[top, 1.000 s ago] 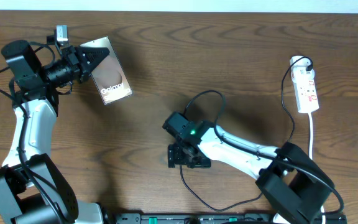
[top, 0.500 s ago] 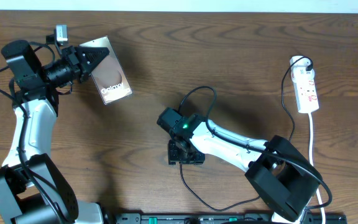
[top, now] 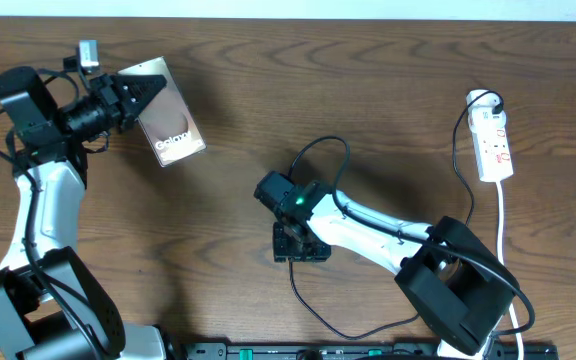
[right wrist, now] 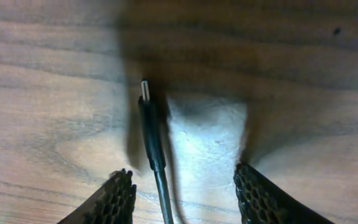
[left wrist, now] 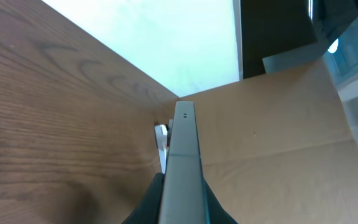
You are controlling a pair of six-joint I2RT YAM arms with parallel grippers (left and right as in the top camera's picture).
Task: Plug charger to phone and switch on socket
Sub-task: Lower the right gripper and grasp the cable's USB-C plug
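Surface: brown wood-grain table [top: 238,70]. The left wrist view shows a pale wall [left wrist: 166,37] past the table's far edge, and a brown cardboard panel [left wrist: 272,143] beside it.

Left gripper [top: 133,95]: jaws closed down onto the phone [top: 165,125], gripping it by one long side, near an end. The phone's body runs crosswise to the jaws. In the left wrist view it shows edge-on, rising from between the two fingers [left wrist: 146,205]. The phone's far end is clear of the table.

Right gripper [right wrist: 188,199]: jaws part open with nothing gripped, pointing down over the table. The charger [right wrist: 151,134] lies flat on the wood between the fingertips. It is nearer the left-hand one in the right wrist view and touches neither. Its plug tip points away from the jaws.

The socket [top: 494,143] lies well apart from the right jaws, near the table's right edge.
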